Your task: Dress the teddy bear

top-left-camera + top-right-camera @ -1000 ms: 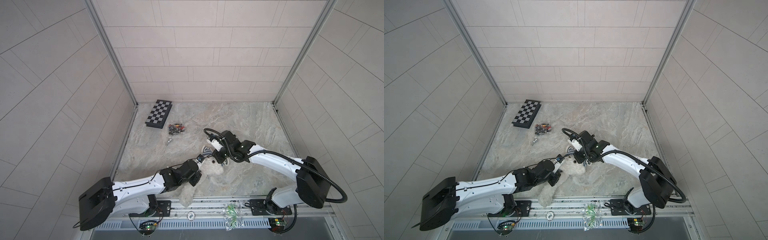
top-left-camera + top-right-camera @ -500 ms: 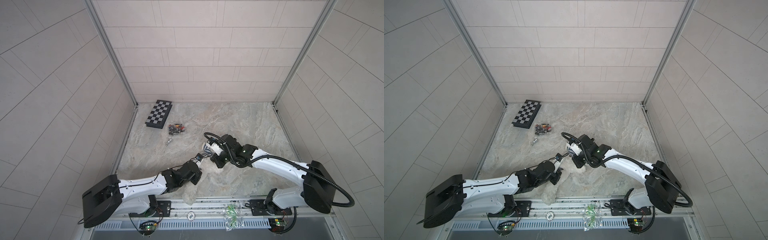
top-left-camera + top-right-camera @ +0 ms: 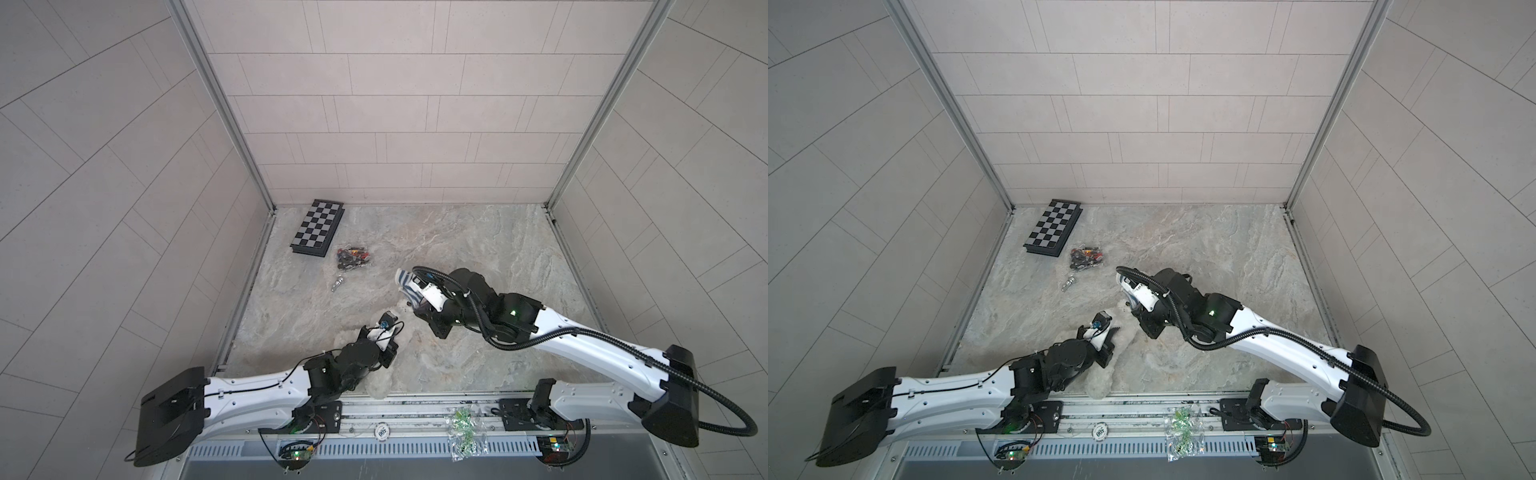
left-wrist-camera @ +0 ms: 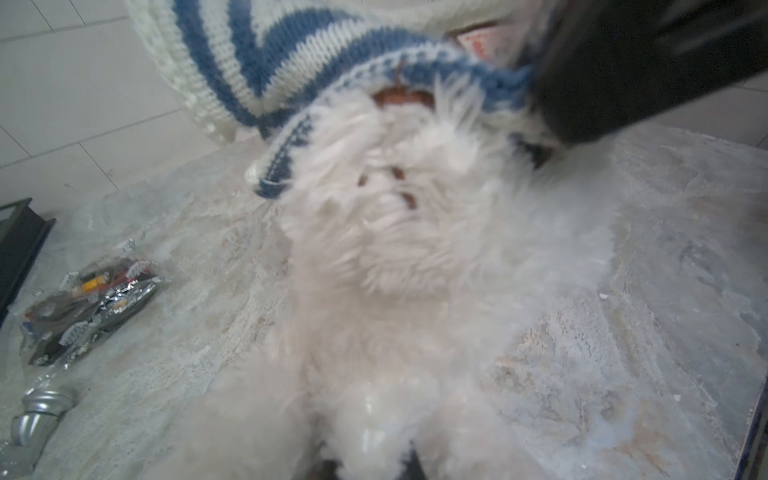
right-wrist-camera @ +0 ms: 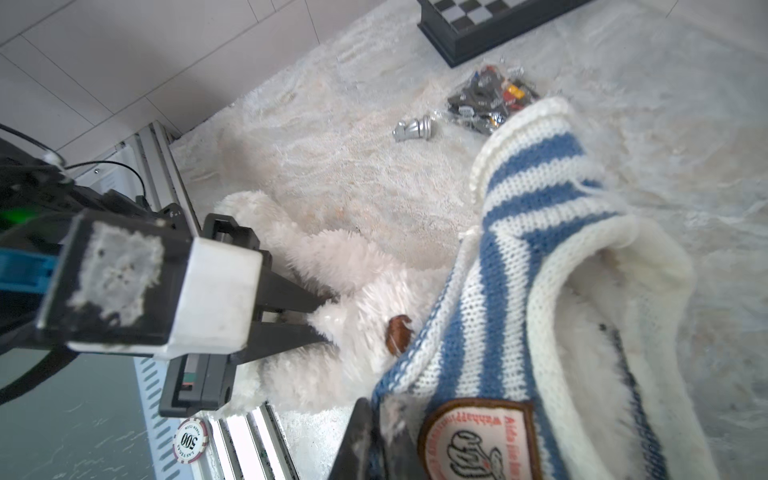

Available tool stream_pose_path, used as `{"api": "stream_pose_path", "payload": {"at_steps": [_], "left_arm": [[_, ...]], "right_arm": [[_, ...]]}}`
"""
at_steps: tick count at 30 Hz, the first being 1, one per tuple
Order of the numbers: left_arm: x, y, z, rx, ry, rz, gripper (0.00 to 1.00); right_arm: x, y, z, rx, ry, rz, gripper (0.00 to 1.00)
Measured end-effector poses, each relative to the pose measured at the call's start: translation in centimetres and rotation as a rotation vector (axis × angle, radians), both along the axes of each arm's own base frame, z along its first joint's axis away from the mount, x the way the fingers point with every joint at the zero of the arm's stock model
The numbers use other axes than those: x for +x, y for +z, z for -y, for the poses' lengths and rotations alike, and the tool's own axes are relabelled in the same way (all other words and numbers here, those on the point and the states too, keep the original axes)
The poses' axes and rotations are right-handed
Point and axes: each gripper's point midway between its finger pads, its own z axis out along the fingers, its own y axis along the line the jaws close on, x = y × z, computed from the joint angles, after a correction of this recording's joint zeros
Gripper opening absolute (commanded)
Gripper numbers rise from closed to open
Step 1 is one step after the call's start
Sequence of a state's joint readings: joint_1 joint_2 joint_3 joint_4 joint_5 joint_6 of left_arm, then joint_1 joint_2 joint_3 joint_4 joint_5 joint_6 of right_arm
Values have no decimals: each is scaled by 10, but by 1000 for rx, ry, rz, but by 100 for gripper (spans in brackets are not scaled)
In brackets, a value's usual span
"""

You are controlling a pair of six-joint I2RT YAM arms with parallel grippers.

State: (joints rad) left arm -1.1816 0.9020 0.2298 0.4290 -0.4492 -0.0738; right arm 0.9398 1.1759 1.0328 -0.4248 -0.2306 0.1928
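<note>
Both tools pinch closed, left tool (image 5: pixel 326 319) on the teddy bear (image 5: pixel 357 270) lying on the worktop (image 5: pixel 332 145), right tool (image 5: pixel 376 415) on the striped shirt (image 5: pixel 519 249) at its head; bear looks light, squashy, so grab torso deep.

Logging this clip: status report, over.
Left gripper shut on teddy bear fur. Right gripper shut on striped shirt, hem at its forehead. Chessboard well apart.
</note>
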Motion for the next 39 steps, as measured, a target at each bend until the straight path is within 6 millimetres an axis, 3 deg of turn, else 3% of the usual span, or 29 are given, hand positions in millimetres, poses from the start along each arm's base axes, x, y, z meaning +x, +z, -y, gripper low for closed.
{"api": "stream_pose_path", "payload": {"at_steps": [10,22,28,31,33,36,39], "left_arm": [[6,40,1,-39,18,163,0],[8,67,4,-41,50,280,0],[12,81,8,-16,65,328,0],[12,86,9,-14,67,344,0],[11,86,12,-5,61,352,0],[7,85,17,14,43,360,0],[4,84,21,29,29,367,0]], "right_arm": [[-2,53,7,12,-13,128,18],[-13,88,16,-21,-7,221,27],[-15,132,36,12,-61,276,36],[-5,158,55,21,-141,297,35],[16,173,76,30,-238,285,34],[42,177,102,13,-350,249,33],[55,170,101,-26,-356,201,32]]}}
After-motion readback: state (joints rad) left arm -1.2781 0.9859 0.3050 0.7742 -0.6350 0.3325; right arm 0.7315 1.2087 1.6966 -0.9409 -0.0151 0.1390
